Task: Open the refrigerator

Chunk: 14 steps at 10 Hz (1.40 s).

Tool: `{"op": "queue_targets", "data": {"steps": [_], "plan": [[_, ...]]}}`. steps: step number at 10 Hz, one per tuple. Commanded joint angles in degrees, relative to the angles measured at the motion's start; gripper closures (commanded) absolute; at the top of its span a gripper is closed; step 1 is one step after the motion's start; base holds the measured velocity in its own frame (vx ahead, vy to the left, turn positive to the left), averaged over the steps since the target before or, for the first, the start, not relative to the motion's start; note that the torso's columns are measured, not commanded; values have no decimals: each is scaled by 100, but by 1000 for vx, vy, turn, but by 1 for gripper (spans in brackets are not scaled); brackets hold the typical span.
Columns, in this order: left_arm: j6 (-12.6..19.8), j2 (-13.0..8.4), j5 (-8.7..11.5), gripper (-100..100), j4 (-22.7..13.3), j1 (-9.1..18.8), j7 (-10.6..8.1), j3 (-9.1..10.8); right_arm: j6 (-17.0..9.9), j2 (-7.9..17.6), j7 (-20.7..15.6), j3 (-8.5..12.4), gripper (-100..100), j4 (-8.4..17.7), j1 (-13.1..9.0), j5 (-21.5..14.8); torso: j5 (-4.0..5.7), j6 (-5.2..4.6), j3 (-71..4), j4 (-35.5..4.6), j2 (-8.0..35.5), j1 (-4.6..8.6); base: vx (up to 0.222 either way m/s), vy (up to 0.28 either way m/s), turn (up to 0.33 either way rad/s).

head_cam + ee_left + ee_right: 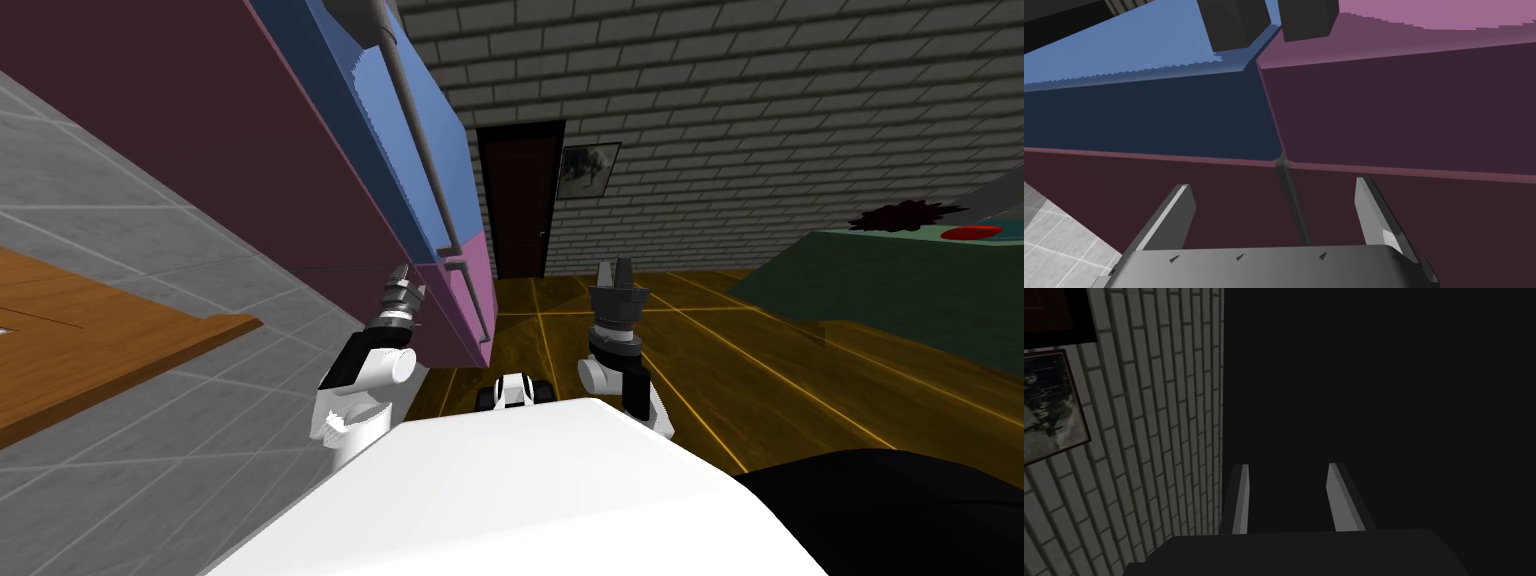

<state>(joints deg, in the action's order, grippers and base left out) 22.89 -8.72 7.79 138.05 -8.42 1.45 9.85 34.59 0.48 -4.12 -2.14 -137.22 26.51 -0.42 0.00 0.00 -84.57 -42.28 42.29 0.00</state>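
Grey left pincer [1272, 184] agape beside refrigerator [1399, 100]

You will find the left forearm [380, 368] and right forearm [597, 374] white, with black joint bands. The left gripper [1274, 184] has a grey box body with three small dark triangular marks along its edge, and light grey blade fingers [1174, 215]. The right gripper [1287, 465] has a darker body.

A home kitchen: a tall refrigerator with blue and pink doors [448, 180] stands beside a grey tiled surface [150, 200] and a brown wooden desk [100, 320]; a grey brick wall [750, 120] carries a dark door [520, 200] and a framed picture [587, 168].
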Motion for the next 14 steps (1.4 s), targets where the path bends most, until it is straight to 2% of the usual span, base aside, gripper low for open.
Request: {"op": "queue_targets", "data": {"steps": [1, 2, 3, 4, 5, 7, 9, 10, 11, 13, 14], "plan": [[315, 24, 16, -100, -4, 129, -21, 33, 0, 0, 0, 0, 0, 0, 0, 0, 0, -1, -1, 0, -2, 1, 35, -21, 1], [551, 46, 32, -100, -7, 241, -39, 63, 0, 0, 0, 0, 0, 0, 0, 0, 0, 0, 0, 0, -1, -1, 34, -23, 3], [577, 46, 32, -100, -7, 241, -39, 63, 0, 0, 0, 0, 0, 0, 0, 0, 0, 0, 0, 0, -1, 0, 29, -22, 2], [801, 69, 48, -100, -8, 352, -57, 93, 0, 0, 0, 0, 0, 0, 0, 0, 0, 0, 1, 0, 1, 0, 36, -27, 3], [835, 69, 48, -100, -8, 352, -57, 93, 0, 0, 0, 0, 0, 0, 0, 0, 1, -1, -1, 0, -2, 2, 32, -21, 1], [1229, 116, 79, -100, 8, 566, -91, 153, 0, 0, 0, 0, 0, 0, 0, 0, 0, 0, 1, 0, 1, 0, 32, -30, 13], [1541, 139, 95, -100, 26, 669, -108, 182, 0, 0, 0, 0, 0, 0, 0, 0, 5, -18, -20, 7, -29, 8, 34, -27, 10], [1583, 139, 95, -100, 26, 669, -108, 182, 0, 0, 0, 0, 0, 0, 0, 0, 6, -24, -32, 10, -46, 8, 23, -19, 10], [1817, 161, 109, -100, 53, 768, -124, 210, 0, 0, 0, 0, 0, 0, 0, 0, 5, -27, -40, 15, -58, 6, 24, -22, 6], [2040, 183, 123, -100, 89, 863, -139, 237, 0, 0, 0, 0, 0, 0, 0, 0, 13, -40, -59, 15, -84, 16, 33, -24, 13], [2251, 204, 136, -100, 139, 953, -154, 261, 0, 0, 0, 0, 0, 0, 0, 0, 12, -45, -65, 21, -92, 17, 30, -29, 0]]}}
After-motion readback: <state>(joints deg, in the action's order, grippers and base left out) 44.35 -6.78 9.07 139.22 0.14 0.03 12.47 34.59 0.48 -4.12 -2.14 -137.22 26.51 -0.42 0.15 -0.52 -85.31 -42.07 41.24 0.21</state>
